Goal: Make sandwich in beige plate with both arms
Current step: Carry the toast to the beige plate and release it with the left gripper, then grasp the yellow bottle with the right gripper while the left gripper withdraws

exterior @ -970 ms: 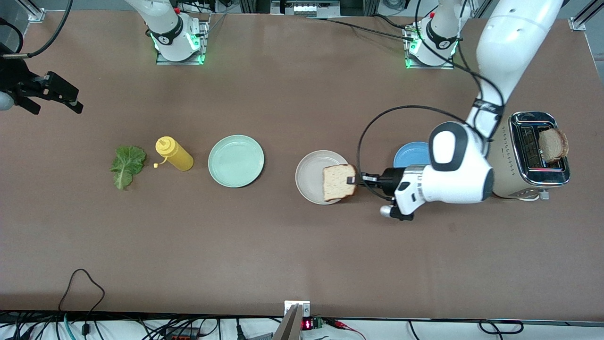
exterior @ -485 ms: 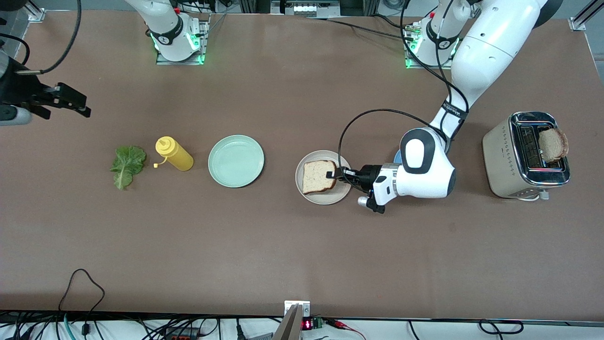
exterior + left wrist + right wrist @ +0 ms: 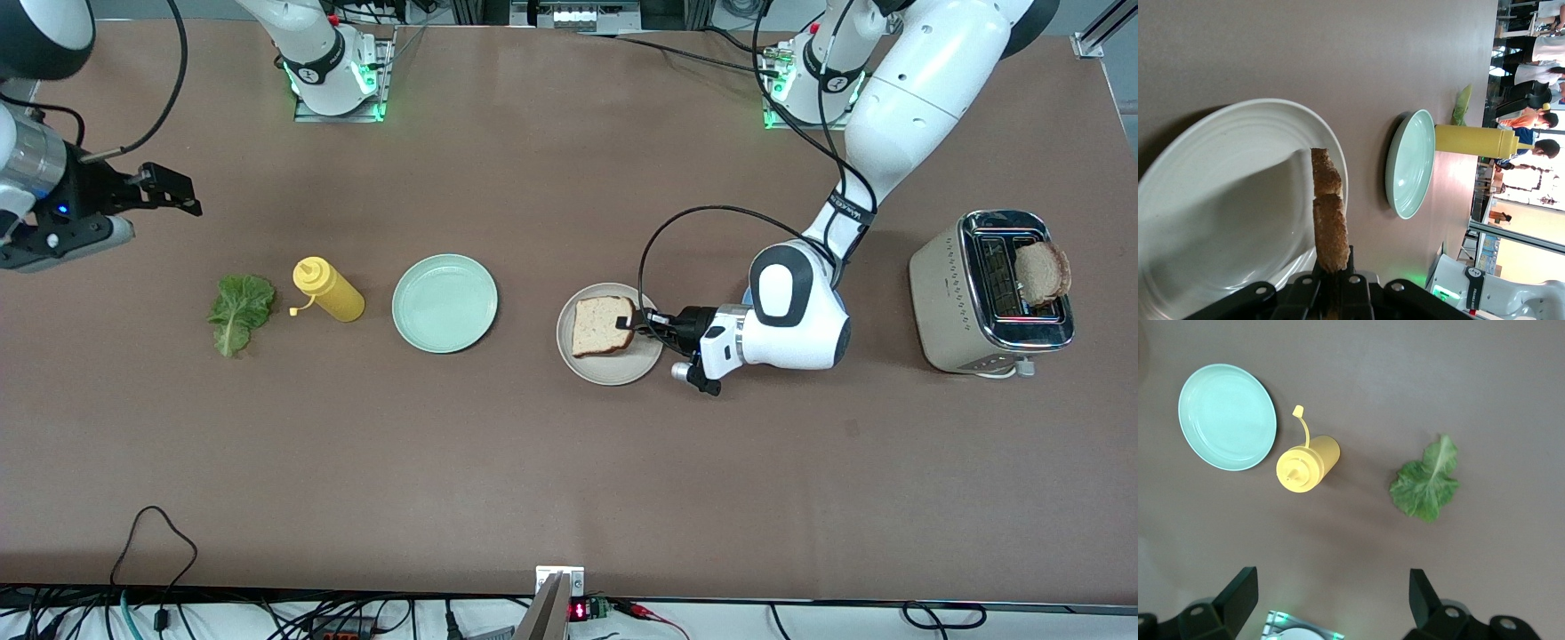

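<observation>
One square light-brown bread slice (image 3: 604, 325) over round beige plate (image 3: 590, 366), left gripper (image 3: 633, 322) clamping it; right gripper (image 3: 182, 190) spread empty above table near crinkly green lettuce leaf (image 3: 238, 310); lettuce, second slice left.

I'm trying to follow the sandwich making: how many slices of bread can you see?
2. One bread slice is over the beige plate, gripped by the left gripper. Another slice sticks out of the toaster. More could be hidden inside.

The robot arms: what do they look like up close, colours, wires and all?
Both arms are glossy white rounded shells with black joint bands. Loose black cables loop along them. Each ends in a black two-finger gripper: left gripper, right gripper. Their bases glow green.
</observation>
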Robot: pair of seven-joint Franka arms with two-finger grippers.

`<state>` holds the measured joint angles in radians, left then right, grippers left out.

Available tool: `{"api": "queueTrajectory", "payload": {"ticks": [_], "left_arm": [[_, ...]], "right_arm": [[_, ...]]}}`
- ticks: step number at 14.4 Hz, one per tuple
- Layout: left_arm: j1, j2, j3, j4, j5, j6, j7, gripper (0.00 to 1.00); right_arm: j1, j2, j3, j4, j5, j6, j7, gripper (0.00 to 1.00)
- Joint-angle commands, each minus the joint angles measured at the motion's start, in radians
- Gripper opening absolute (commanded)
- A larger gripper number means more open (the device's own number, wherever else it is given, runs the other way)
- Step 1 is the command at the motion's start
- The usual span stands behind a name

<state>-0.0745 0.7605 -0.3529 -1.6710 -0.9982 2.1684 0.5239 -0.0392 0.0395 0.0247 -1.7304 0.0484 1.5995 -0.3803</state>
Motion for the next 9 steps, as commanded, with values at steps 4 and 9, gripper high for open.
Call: {"api": "queueTrajectory", "payload": {"ticks": [4, 9], "left_arm": [[-0.008, 0.005, -0.003, -0.023, -0.074, 0.030, 0.064, 0.01], [0.005, 0.000, 0.000, -0.026, -0.070, 0.021, 0.065, 1.00]], "right_arm": [[-0.074, -0.007, 0.001, -0.156, 0.125, 0.173, -0.277, 1.00], [-0.160, 0.025, 0.001, -0.259, 0.306, 0.284, -0.561, 1.00]]}}
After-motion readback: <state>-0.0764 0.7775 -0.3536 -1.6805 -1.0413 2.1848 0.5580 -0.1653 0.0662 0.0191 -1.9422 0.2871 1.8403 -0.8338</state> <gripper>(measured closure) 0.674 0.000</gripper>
